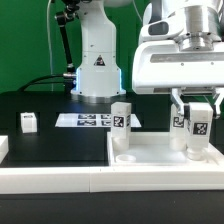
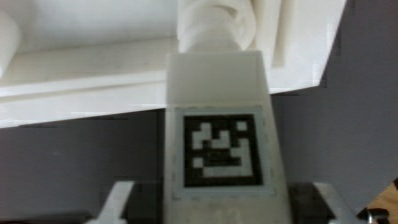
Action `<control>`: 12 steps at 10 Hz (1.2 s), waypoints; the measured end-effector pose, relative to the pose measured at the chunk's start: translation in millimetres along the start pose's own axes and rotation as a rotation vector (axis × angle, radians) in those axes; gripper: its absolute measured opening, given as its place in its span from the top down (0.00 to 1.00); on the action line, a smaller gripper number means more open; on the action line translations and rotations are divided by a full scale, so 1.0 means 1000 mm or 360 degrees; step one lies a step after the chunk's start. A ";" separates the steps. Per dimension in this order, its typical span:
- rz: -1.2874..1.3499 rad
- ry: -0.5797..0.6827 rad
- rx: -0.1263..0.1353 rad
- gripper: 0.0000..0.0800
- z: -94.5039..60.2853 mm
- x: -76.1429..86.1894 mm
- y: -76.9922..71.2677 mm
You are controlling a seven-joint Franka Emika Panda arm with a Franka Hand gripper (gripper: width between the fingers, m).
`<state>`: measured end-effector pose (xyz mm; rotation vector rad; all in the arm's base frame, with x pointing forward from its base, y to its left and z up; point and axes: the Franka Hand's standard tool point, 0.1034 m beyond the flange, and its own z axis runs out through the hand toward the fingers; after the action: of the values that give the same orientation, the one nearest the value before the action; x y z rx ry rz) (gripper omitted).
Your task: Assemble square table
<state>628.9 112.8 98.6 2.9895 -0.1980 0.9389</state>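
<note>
Largest in view is the black table [image 1: 45, 140], with the Franka arm's base [image 1: 95, 55] at twelve o'clock in the exterior view. The square tabletop slab [image 1: 150, 160], white with a raised rim, lies from five towards three o'clock. A long white border bar [image 1: 50, 182] runs along the seven o'clock edge. The gripper [image 1: 196, 128] hangs over the slab at three o'clock, its jaws partway closed on a held leg [image 1: 197, 118], which stands upright with its foot at or just above the slab; I cannot tell which. From the wrist, the fingers [image 2: 116, 205] flank that leg on both sides. The marker board [image 1: 85, 120] lies flat near the centre. A standing leg [image 1: 121, 117] sits on the slab's far left corner, and a loose leg [image 1: 28, 122] rests at nine o'clock. As I judge it, the risk is a leg tilted in the grip: it could miss or jam in its seat, or slip between the fingers as it is turned. No words can be read. The base bears a dark triangular sticker [image 1: 96, 63], and the held leg's tag [image 2: 217, 148] is a black-and-white square pattern.
</note>
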 end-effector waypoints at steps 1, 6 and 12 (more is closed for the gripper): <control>-0.0003 0.0000 0.0000 0.64 0.000 0.000 0.000; -0.0019 0.0005 -0.0002 0.64 0.001 -0.001 0.000; -0.0027 0.0014 0.0003 0.64 0.000 0.003 -0.001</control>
<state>631.2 113.7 99.9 2.9832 -0.1718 0.9512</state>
